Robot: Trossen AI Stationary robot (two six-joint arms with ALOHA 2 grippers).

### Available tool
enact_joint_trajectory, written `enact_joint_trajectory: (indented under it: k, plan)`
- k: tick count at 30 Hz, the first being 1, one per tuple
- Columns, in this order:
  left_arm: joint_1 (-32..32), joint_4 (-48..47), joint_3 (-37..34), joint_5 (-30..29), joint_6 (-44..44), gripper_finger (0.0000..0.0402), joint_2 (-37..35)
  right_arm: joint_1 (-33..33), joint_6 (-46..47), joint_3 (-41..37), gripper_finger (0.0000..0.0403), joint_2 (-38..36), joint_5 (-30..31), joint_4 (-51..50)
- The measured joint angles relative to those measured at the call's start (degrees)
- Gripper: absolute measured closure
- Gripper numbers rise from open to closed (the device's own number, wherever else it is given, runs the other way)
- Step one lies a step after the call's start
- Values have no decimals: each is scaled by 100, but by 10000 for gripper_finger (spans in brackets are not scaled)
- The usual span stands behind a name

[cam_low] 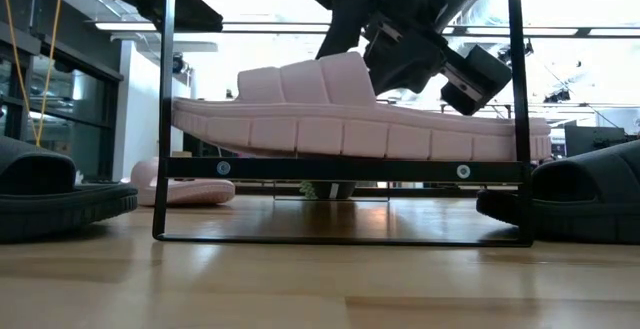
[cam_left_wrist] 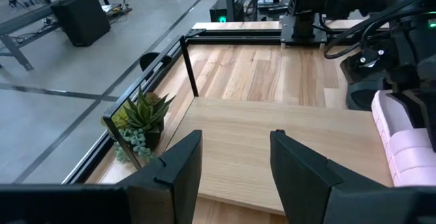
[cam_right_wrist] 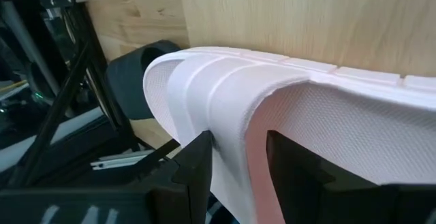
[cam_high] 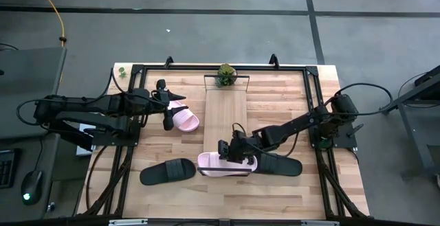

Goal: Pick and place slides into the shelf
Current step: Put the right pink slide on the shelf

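The shelf (cam_high: 225, 116) is a narrow light-wood board on a black frame, running from the far edge toward the near edge. One pale pink slide (cam_high: 227, 164) lies across its near end, and my right gripper (cam_right_wrist: 238, 163) is part open around that slide's strap. The second pink slide (cam_high: 185, 121) rests sole-down on the table left of the shelf. My left gripper (cam_left_wrist: 235, 166) is open and hovers at that slide's left end (cam_high: 172, 109), touching nothing. One black slide (cam_high: 167, 172) lies at the near left and another (cam_high: 280, 164) lies right of the one on the shelf. My right gripper straddles the pink slide's wide strap (cam_right_wrist: 231, 115) at its edge, one finger on the strap's outer face and one under it. The fingers come slanting down from the table's right (cam_low: 400, 29). The slide stays level, its sole (cam_low: 350, 134) at the shelf's near rail; whether it rests there, I cannot tell.
A small potted plant (cam_high: 225, 75) stands at the shelf's far end. A black frame (cam_high: 137, 68) runs round the tabletop. The shelf board (cam_left_wrist: 272, 135) between plant and pink slide is bare. The black slide (cam_low: 590, 194) lies close to the shelf's right post.
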Motion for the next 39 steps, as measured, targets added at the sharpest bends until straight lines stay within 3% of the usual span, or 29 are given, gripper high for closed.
enact_joint_trajectory:
  k: [19,33,39]
  plan:
    - [0,-125,0,2,-50,245,2,-234,-451,-19,279,-125,-358,-141]
    - [0,-175,0,0,-44,245,-27,-265,-783,-25,279,-761,17,-1522]
    - [0,-304,-2,-4,-42,245,-184,-590,-2071,-24,279,-854,759,-1656]
